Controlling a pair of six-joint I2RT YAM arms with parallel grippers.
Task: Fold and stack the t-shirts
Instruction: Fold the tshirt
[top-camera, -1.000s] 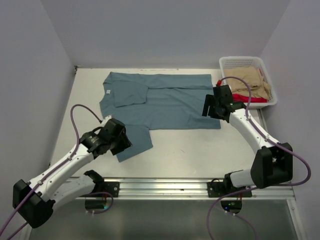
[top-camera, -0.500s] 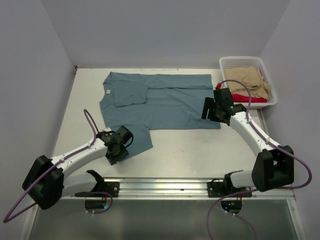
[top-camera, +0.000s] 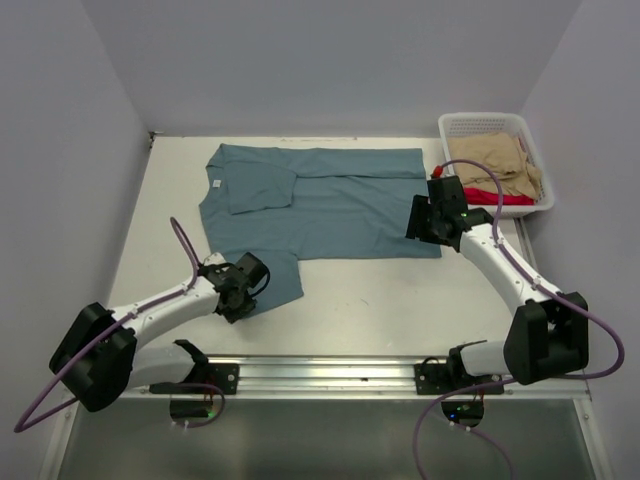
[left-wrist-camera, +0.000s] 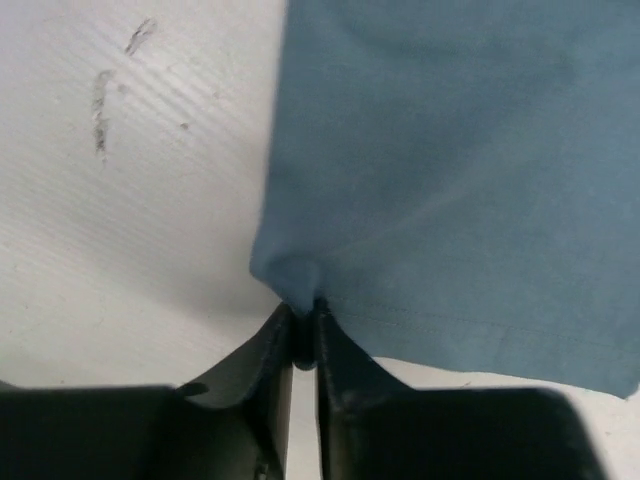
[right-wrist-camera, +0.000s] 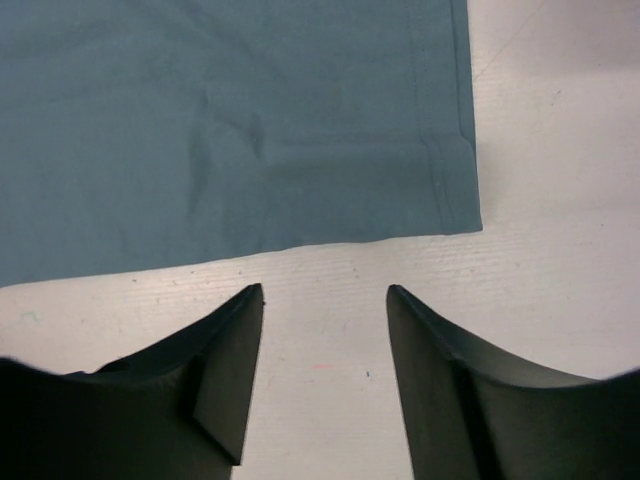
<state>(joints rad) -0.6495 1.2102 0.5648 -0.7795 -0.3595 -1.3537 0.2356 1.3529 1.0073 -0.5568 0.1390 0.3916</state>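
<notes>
Teal t-shirt (top-camera: 340, 205) lies lengthwise, collar (top-camera: 206, 203) toward the tabletop's (top-camera: 400, 300) left edge, tag (top-camera: 213, 183) unreadable. Left gripper (left-wrist-camera: 303, 318) pinches its sleeve (top-camera: 275, 283); right gripper (right-wrist-camera: 325, 300) gapes.

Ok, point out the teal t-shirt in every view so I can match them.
Top external: teal t-shirt spread across the middle.
Left wrist: fills the upper right, corner pinched between the left fingers.
Right wrist: covers the top, hem corner upper right.
Shared landmark: the white table beneath it.
</notes>
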